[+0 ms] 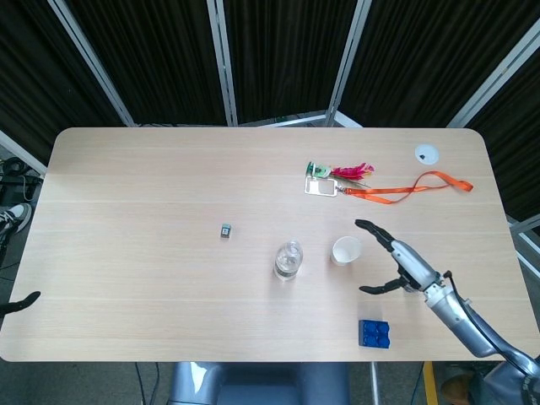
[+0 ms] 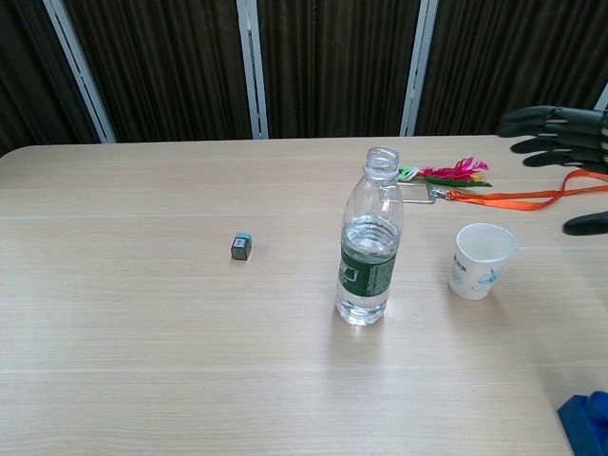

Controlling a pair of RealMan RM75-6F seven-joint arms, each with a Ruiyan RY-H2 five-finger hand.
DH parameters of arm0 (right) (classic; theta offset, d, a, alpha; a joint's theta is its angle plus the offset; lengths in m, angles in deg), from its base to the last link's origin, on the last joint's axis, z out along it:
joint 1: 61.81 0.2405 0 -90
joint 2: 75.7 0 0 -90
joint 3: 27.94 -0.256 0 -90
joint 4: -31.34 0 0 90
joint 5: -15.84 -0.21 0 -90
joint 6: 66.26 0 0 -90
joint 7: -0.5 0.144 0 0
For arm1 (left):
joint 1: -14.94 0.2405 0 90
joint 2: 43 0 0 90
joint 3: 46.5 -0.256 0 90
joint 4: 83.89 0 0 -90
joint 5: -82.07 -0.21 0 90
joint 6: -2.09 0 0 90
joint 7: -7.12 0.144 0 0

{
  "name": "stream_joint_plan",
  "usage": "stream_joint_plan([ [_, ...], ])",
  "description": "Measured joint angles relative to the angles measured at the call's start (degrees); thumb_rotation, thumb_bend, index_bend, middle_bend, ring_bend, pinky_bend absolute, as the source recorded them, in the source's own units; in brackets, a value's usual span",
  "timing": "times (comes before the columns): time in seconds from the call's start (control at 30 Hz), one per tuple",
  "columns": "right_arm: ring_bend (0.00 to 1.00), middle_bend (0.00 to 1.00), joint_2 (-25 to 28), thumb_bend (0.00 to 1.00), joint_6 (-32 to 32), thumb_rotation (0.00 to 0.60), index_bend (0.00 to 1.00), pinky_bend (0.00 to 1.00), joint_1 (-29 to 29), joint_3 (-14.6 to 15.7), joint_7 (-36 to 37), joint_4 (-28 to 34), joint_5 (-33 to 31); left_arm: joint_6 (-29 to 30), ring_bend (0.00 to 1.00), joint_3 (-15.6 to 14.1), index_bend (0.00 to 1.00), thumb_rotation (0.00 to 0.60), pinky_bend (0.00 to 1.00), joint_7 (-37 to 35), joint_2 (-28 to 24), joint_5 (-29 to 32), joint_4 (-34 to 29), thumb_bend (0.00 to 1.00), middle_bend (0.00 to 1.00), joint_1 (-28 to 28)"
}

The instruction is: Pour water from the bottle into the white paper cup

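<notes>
Head view: the bottle (image 1: 288,259) stands upright and uncapped near the middle of the table (image 1: 152,186), toward its 6 o'clock edge. The white paper cup (image 1: 346,251) stands just at the bottle's 3 o'clock, apart from it. The right robot hand (image 1: 396,261) hovers at the cup's 3 to 4 o'clock, fingers spread apart and holding nothing; its fingertips reach toward the cup without touching it. A blue block (image 1: 374,333) lies at the hand's 7 o'clock, near the table's front edge. An orange lanyard (image 1: 396,191) with a badge lies at the cup's 12 o'clock, and a small dark cube (image 1: 225,229) sits at the bottle's 10 o'clock. Only a dark tip of the left robot hand (image 1: 20,303) shows at the far left edge, off the table; I cannot tell how its fingers stand.

Chest view: the bottle (image 2: 369,247), partly filled, has a green label. The cup (image 2: 483,259) stands at its 3 o'clock, open end up. The right robot hand (image 2: 566,142) enters at the right edge, above the cup, fingers extended and apart.
</notes>
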Motion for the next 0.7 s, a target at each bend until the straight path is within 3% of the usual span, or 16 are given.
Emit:
stream_joint_plan([
  [0.33,0.0,0.0,-5.4,0.0,8.1,0.6,0.0,0.0,8.7,-1.4,3.8,-2.2,-1.9,-2.1,0.0,0.9,0.0,0.6,0.0,2.8,1.7,3.6,0.8,0.0,0.0,-1.6],
  [0.7,0.0,0.0,-11.9,0.0,14.4,0.6,0.0,0.0,14.0,-1.8,1.6,-3.8,-5.4,-3.1,0.0,0.9,0.0,0.6,0.0,3.4,2.2,5.3,1.0,0.0,0.0,-2.1],
])
